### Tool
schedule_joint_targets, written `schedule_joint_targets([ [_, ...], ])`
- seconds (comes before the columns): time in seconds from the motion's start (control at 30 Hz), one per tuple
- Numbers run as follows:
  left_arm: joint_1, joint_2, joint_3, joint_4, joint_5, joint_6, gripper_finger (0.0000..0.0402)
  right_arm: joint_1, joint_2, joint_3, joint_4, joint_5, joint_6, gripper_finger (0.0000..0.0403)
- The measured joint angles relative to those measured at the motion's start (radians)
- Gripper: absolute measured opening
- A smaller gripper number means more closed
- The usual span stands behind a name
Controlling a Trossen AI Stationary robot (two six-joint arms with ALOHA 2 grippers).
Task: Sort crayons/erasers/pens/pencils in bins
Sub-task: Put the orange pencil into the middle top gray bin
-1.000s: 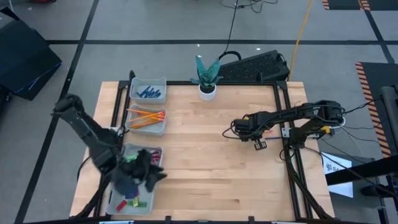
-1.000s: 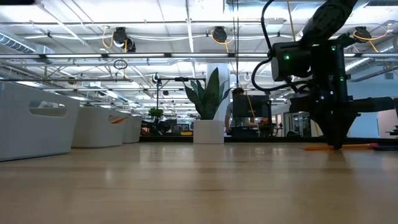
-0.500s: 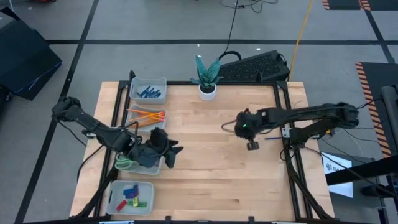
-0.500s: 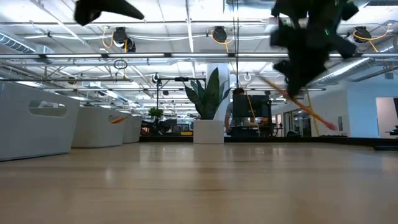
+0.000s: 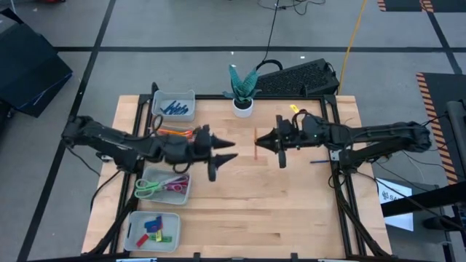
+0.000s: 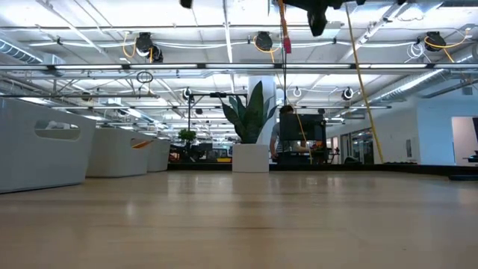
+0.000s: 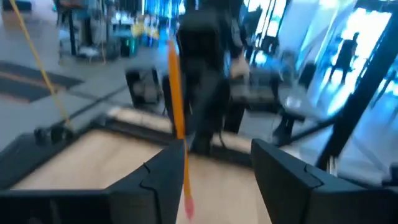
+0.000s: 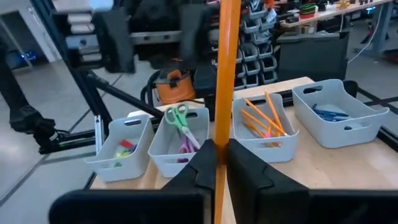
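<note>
Fingers of the right gripper [image 5: 259,141] are clamped on an orange pencil [image 5: 256,143], which is carried above the middle of the table [image 5: 277,204], between the two grippers. The right arm is stretched level from the table's right edge toward the centre. The left gripper [image 5: 229,150] is spread apart and grips nothing; it is pointed at the right gripper, near it but apart from it, and its arm is reached across from the left edge, over the pencil bin [image 5: 172,140].

In the right wrist view the pencil [image 8: 225,87] is seen pinched upright between the two dark fingers [image 8: 208,163], and beyond it the four bins are shown in a row: erasers [image 8: 126,148] in one end bin, scissors [image 8: 181,127] in the next, orange pencils [image 8: 258,119] in the third, pens [image 8: 329,114] in the far end bin. In the left wrist view the held pencil [image 7: 176,106] is seen ahead, past the open left fingers [image 7: 153,177], with the right gripper blurred behind it. In the low view only the arms' undersides are seen at the top edge, well above the tabletop, with a potted plant [image 6: 250,134] behind. From above, the plant [image 5: 242,87] is found at the table's far edge, with a black case-like object beyond it.
</note>
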State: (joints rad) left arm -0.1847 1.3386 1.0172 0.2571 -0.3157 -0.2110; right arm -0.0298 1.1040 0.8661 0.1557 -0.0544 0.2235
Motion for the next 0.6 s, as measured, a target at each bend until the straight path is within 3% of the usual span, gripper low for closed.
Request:
schedule_joint_targets([
  [0.3, 0.121, 0.14, 0.0, 0.243, 0.205, -0.063, 0.0186, 0.02, 0.124, 0.0, 0.212, -0.002, 0.002, 0.0014],
  [0.43, 0.124, 0.165, 0.0, 0.269, 0.218, -0.109, 0.0184, 0.023, 0.159, 0.0, 0.238, 0.001, 0.008, 0.0014],
  [0.53, 0.124, 0.165, 0.0, 0.269, 0.219, -0.11, 0.0159, 0.026, 0.172, 0.0, 0.239, -0.002, 0.03, 0.0015],
  [0.6, 0.125, 0.165, 0.0, 0.268, 0.219, -0.12, 0.0121, 0.031, 0.174, 0.0, 0.237, -0.003, 0.03, 0.0015],
])
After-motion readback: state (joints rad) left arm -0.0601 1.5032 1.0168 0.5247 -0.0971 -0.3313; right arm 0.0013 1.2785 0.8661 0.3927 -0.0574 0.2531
